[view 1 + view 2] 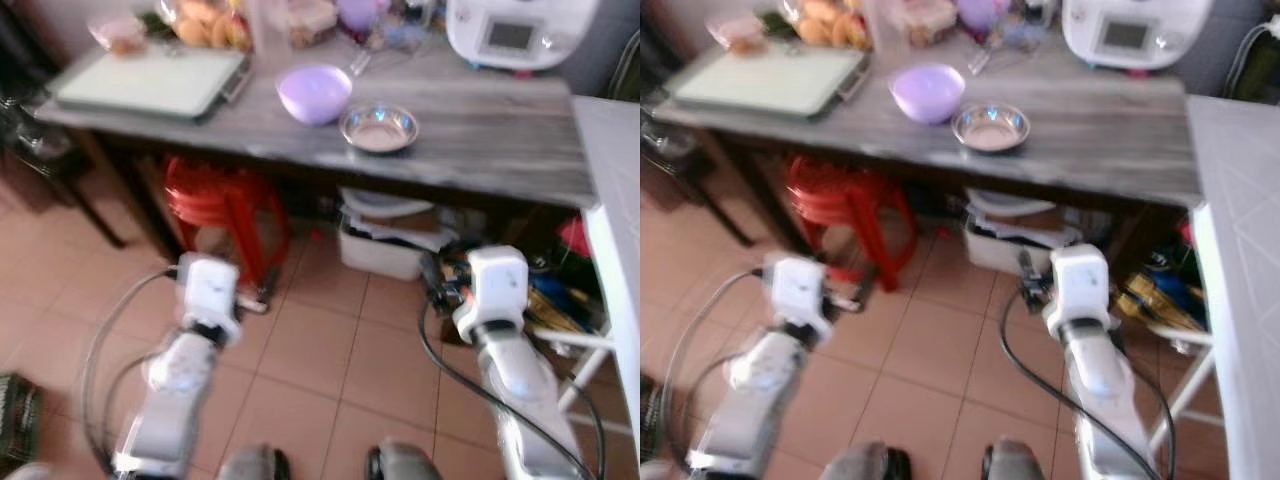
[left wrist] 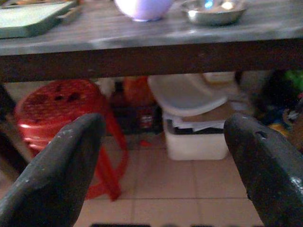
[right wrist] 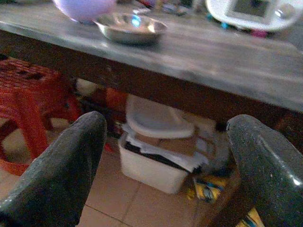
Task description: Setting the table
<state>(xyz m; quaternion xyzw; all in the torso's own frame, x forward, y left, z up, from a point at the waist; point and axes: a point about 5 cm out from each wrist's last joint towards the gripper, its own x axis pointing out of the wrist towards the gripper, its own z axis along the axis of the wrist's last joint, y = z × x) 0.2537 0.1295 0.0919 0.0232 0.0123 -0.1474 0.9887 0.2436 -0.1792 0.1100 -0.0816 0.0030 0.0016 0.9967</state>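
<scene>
A lilac bowl [image 1: 313, 92] and a smaller steel bowl [image 1: 379, 127] stand side by side near the front edge of a grey wood-grain table [image 1: 500, 140]. Both arms are held over the tiled floor, short of the table. My left arm [image 1: 195, 330] points toward the red stool. My right arm [image 1: 495, 300] points toward the white bin. The left gripper [image 2: 163, 125] is open, its black fingers [image 2: 61, 175] wide apart with nothing between them. The right gripper [image 3: 166, 122] is open and empty too, a little above the tabletop's level.
A pale green tray [image 1: 150, 82] lies at the table's left end, with fruit and jars behind it. A white rice cooker [image 1: 515, 30] stands at the back right. Under the table are a red stool [image 1: 215, 195] and a white bin [image 1: 385, 245]. A white surface [image 1: 612, 200] borders the right.
</scene>
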